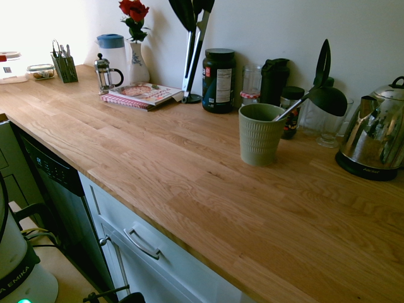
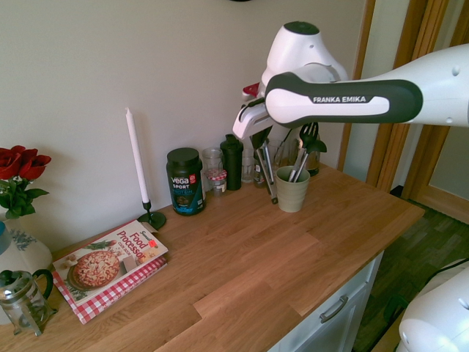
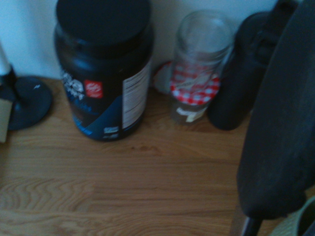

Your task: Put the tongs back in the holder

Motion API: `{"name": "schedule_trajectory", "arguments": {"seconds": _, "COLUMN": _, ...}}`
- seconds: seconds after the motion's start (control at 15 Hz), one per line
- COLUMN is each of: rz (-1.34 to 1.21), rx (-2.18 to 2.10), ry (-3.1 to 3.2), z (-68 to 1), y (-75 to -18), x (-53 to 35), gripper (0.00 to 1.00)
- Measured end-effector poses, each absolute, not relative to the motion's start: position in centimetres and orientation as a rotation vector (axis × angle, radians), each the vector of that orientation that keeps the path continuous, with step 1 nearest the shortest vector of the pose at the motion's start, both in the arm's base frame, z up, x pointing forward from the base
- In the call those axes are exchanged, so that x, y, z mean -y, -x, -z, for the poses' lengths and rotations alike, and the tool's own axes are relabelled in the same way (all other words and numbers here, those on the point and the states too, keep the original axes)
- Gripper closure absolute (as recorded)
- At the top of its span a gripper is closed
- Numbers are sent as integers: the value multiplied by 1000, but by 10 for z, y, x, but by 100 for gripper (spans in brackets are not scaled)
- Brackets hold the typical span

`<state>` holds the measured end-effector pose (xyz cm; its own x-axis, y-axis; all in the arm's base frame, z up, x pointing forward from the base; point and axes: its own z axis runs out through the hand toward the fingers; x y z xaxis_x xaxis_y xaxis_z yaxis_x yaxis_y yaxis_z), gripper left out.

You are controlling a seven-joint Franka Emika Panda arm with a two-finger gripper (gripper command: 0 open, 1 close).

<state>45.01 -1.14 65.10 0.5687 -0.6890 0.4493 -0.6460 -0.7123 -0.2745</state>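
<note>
The hand (image 2: 256, 133) was closed on the tongs (image 2: 266, 173) near their black tips, metal arms hanging beside the holder (image 2: 292, 192). They were probably light, stiff and slick; a mid-arm grip would likely swing less.

Tub (image 2: 186, 182) and flask (image 2: 231, 163) behind cup (image 2: 292, 189)

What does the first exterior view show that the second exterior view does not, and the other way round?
Only the first exterior view shows the caddy and the dishwasher.

Only the second exterior view shows the gripper and the door frame.

Both show the tongs, the green holder, the ladle, the roses, the French press, the cookbook and the black tub.
</note>
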Motion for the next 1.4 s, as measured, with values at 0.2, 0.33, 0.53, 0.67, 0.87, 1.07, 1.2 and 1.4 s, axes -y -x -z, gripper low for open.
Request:
{"name": "schedule_trajectory", "arguments": {"seconds": 0.2, "rz": 912, "rx": -1182, "ry": 2679, "z": -672, "y": -437, "x": 43, "gripper": 100}}
{"name": "schedule_trajectory", "arguments": {"seconds": 0.33, "rz": 942, "rx": -1167, "ry": 2668, "z": -679, "y": -435, "x": 65, "gripper": 100}}
{"name": "schedule_trajectory", "arguments": {"seconds": 0.53, "rz": 987, "rx": -1118, "ry": 2681, "z": -690, "y": -437, "x": 109, "gripper": 100}}
{"name": "schedule_trajectory", "arguments": {"seconds": 0.67, "rz": 985, "rx": -1091, "ry": 2673, "z": -684, "y": -447, "x": 137, "gripper": 100}}
{"name": "schedule_trajectory", "arguments": {"seconds": 0.87, "rz": 906, "rx": -1064, "ry": 2671, "z": -654, "y": -474, "x": 168, "gripper": 100}}
{"name": "schedule_trajectory", "arguments": {"seconds": 1.07, "rz": 850, "rx": -1077, "ry": 2674, "z": -622, "y": -497, "x": 180, "gripper": 100}}
{"name": "schedule_trajectory", "arguments": {"seconds": 1.2, "rz": 829, "rx": -1091, "ry": 2679, "z": -602, "y": -507, "x": 190, "gripper": 100}}
{"name": "schedule_trajectory", "arguments": {"seconds": 1.4, "rz": 802, "rx": -1112, "ry": 2662, "z": -578, "y": -521, "x": 195, "gripper": 100}}
